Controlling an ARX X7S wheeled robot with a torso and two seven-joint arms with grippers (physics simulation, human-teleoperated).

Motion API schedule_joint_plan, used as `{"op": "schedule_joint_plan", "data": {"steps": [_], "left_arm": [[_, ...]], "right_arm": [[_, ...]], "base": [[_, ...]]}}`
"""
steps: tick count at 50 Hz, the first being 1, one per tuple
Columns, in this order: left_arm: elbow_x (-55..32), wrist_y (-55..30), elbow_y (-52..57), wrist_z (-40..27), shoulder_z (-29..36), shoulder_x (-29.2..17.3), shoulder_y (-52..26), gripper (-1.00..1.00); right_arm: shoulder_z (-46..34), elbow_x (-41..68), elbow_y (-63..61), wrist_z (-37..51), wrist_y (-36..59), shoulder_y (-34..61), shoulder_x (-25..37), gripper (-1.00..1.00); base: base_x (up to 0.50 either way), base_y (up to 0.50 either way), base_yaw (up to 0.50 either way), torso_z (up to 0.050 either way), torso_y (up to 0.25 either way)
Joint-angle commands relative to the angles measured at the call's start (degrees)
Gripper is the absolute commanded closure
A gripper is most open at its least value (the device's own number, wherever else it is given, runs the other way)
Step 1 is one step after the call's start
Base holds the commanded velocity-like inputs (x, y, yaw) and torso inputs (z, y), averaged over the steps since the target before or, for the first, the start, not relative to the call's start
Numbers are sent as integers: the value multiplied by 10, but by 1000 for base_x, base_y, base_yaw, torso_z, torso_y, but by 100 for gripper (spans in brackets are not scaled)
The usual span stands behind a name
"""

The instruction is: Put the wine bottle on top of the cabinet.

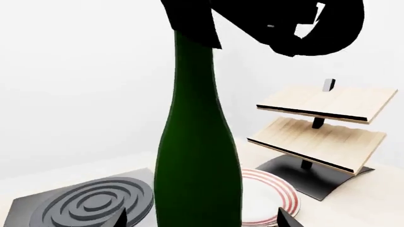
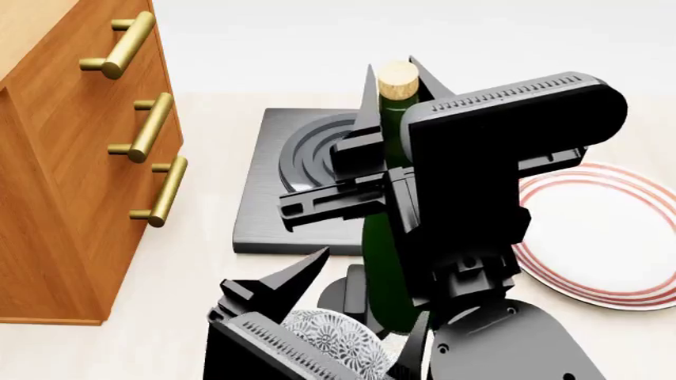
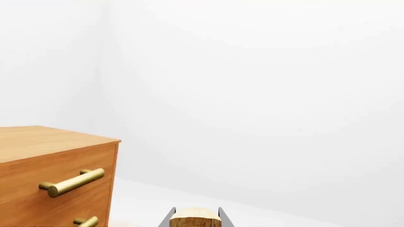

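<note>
The wine bottle (image 2: 382, 261), dark green with a tan cork (image 2: 398, 79), stands upright in the middle of the head view. My right gripper (image 2: 398, 101) is shut on its neck, and its fingers flank the cork (image 3: 196, 218) in the right wrist view. My left gripper (image 2: 354, 309) is open low around the bottle's body (image 1: 198, 156), with a gap between each fingertip (image 1: 120, 218) and the glass. The orange-brown cabinet (image 2: 63, 198) with brass handles stands to the left, and its top (image 3: 38, 139) is level with the cork.
A black burner plate with grey rings (image 2: 277, 182) lies behind the bottle. A white plate with red rings (image 2: 623, 237) lies to the right. A patterned bowl (image 2: 317, 334) sits beside the bottle's base. A pale slanted wooden rack (image 1: 322, 127) stands beyond the plate.
</note>
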Motion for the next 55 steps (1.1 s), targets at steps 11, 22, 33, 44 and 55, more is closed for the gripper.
{"op": "schedule_joint_plan", "data": {"steps": [11, 22, 33, 44, 55], "left_arm": [[-23, 66, -125, 79, -32, 63, -13, -100], [4, 59, -170, 78, -9, 83, -27, -100], [-9, 68, -197, 91, -7, 99, -39, -100], [-21, 78, -202, 95, -3, 101, -40, -100], [-23, 84, -198, 86, 3, 96, -37, 100]], "right_arm": [[25, -6, -32, -10, 13, 0, -6, 100], [33, 10, -53, -3, 32, 11, -5, 100], [34, 13, -52, -3, 30, 11, -2, 100], [31, 12, -50, 0, 21, 1, -1, 100], [26, 9, -42, -1, 10, -6, 1, 100]], "base": [[0, 0, 0, 0, 1], [0, 0, 0, 0, 1], [0, 0, 0, 0, 0], [0, 0, 0, 0, 1], [0, 0, 0, 1, 1]]}}
